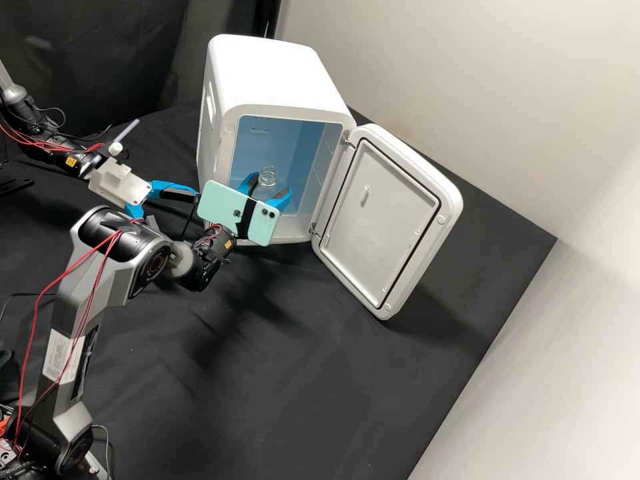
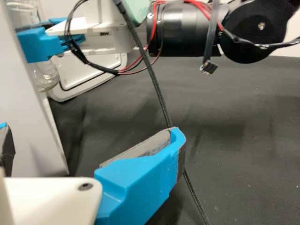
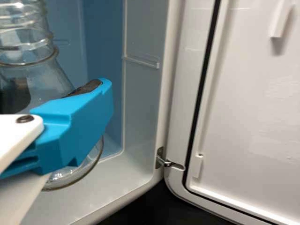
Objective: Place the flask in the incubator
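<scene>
The right tool (image 1: 268, 191) is pinching the flask (image 1: 268, 176) inside the incubator (image 1: 267, 73), low over its floor, while the left tool (image 1: 170, 195) is sitting spread beside the outer wall. Letting go with the base tilted or off the floor risks toppling the glass, and withdrawing crookedly risks clipping the door (image 1: 383, 220) hinge. The blue finger (image 3: 79, 117) is hiding whether the base is touching down.

Flask (image 1: 267, 177): clear glass, conical, upright, inside incubator (image 1: 267, 73) chamber near the front, held between right gripper (image 1: 268, 191) fingers (image 3: 70, 122). Incubator: white box, blue interior, on black table (image 1: 267, 373); door (image 1: 380, 220) swung wide open.
</scene>
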`<act>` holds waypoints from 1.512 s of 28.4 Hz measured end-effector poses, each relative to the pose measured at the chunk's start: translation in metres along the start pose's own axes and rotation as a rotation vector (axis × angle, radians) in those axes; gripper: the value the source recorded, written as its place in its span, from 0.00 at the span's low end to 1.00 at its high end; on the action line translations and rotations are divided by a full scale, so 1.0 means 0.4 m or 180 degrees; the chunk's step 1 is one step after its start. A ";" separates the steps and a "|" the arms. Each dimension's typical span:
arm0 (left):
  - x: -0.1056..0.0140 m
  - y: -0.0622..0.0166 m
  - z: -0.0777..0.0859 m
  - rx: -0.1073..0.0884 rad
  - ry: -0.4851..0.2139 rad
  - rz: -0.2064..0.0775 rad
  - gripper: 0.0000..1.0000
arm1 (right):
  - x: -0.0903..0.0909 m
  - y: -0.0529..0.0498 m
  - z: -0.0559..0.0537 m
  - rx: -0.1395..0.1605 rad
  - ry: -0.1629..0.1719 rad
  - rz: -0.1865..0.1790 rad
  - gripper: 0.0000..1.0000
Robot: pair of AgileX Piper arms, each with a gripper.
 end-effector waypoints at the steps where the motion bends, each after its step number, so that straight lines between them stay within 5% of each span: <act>1: -0.002 -0.003 -0.003 -0.0006 0.0014 -0.0014 1.00 | 0.000 -0.002 -0.001 -0.0015 0.0004 -0.0007 0.00; 10: -0.043 -0.037 -0.026 0.0024 0.0077 -0.0177 1.00 | 0.000 -0.010 -0.007 -0.0016 0.0014 -0.0032 0.00; 16: -0.074 -0.043 -0.053 -0.0046 0.0188 -0.0182 1.00 | 0.000 -0.015 -0.013 -0.0015 0.0029 -0.0044 0.00; 26: -0.104 -0.061 -0.079 -0.0026 0.0244 -0.0242 1.00 | 0.006 -0.029 -0.011 -0.0043 0.0022 -0.0088 0.00; 31: -0.126 -0.058 -0.101 0.0028 0.0251 -0.0205 1.00 | 0.006 -0.029 -0.011 -0.0087 0.0023 -0.0088 0.00; 37: -0.164 -0.061 -0.140 -0.0055 0.0350 -0.0170 1.00 | 0.014 -0.036 -0.005 -0.0097 0.0015 -0.0098 0.00; 43: -0.188 -0.062 -0.158 -0.0016 0.0309 -0.0135 1.00 | 0.020 -0.034 -0.007 -0.0171 0.0028 -0.0082 0.00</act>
